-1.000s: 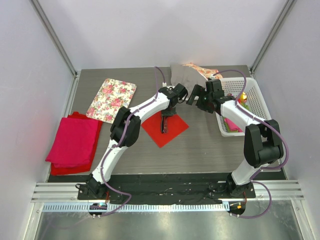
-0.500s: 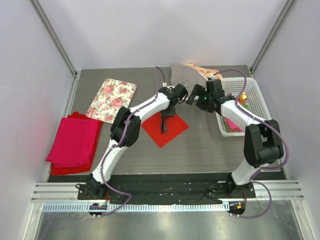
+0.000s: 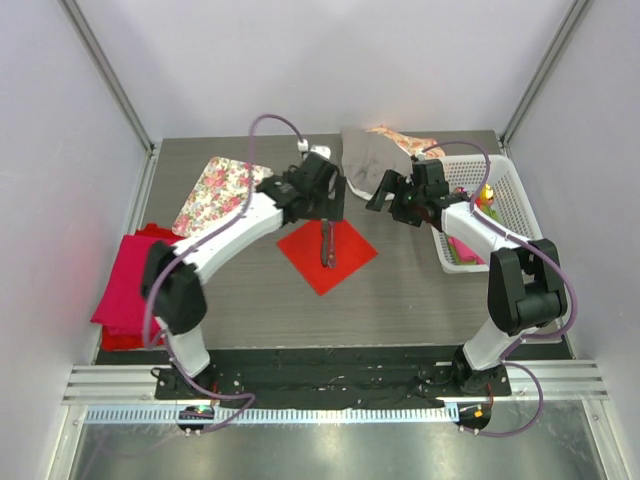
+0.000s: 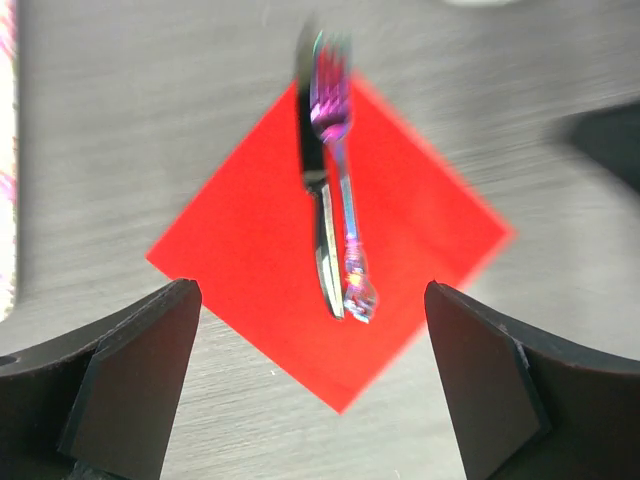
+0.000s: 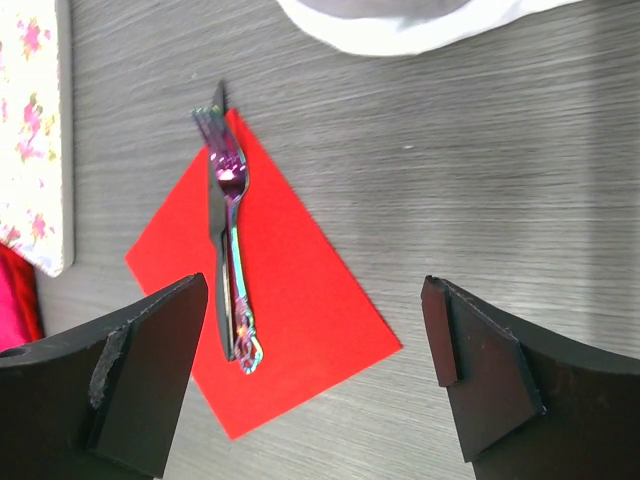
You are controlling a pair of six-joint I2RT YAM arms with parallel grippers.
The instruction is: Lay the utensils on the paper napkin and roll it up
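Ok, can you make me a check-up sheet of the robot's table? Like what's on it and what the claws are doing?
Surface: grey wood-grain table; no spills seen.
Job's things: red paper napkin lies flat, not rolled; fork and knife lie side by side on it, their heads reaching past one corner.
Clutter: flowered tray, pink cloth stack, grey cloth, white basket with things inside.
Grippers: left gripper open above the napkin, holding nothing; right gripper open, holding nothing.
Cables: purple cables loop along both arms, off the napkin.
Surroundings: pale walls, metal posts.
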